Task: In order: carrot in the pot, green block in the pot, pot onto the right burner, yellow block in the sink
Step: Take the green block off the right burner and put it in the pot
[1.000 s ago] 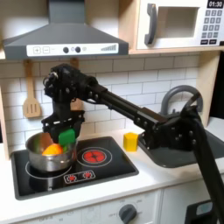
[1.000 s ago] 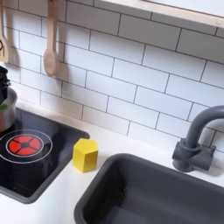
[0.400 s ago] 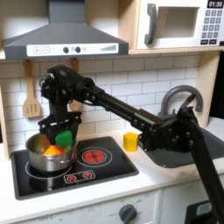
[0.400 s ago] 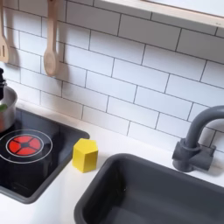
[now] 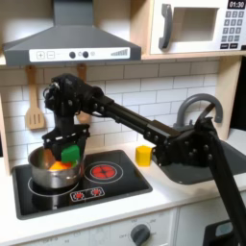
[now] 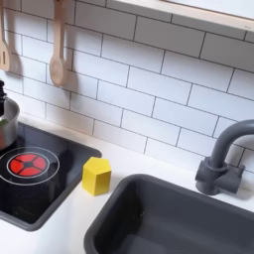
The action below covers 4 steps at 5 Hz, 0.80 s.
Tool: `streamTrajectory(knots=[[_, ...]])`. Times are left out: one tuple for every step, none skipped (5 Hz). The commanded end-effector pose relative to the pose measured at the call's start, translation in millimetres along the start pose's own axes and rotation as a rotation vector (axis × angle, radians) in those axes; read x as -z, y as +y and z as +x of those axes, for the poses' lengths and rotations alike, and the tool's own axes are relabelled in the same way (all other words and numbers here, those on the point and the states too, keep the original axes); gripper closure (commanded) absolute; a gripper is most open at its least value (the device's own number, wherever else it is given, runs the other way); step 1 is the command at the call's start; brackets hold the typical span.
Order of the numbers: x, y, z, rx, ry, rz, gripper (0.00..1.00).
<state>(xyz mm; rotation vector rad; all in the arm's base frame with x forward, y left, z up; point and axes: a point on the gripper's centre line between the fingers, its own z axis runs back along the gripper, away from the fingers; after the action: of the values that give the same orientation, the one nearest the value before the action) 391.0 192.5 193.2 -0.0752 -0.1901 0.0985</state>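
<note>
Holding the green block (image 5: 70, 153) in pinched fingers, the gripper (image 5: 67, 146) hangs over the pot (image 5: 50, 171) w/ carrot (image 5: 58, 165) inside, left-centre of frame. Block looks light, rigid (prob. slippery); flat opposite faces suit gripping.

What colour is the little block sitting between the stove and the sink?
Yellow. The yellow block shows best in the second exterior view, on the white counter.
</note>
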Motion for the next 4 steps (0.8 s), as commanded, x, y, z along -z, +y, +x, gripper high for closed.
streamTrajectory(knots=[[1.1, -1.0, -1.6, 0.007, 0.005, -0.005, 0.21], [1.9, -1.5, -1.5, 0.011, 0.005, -0.004, 0.00], [2.5, -1.7, -2.0, 0.019, 0.008, -0.005, 0.00], [2.6, -2.0, -2.6, 0.027, 0.006, -0.005, 0.00]])
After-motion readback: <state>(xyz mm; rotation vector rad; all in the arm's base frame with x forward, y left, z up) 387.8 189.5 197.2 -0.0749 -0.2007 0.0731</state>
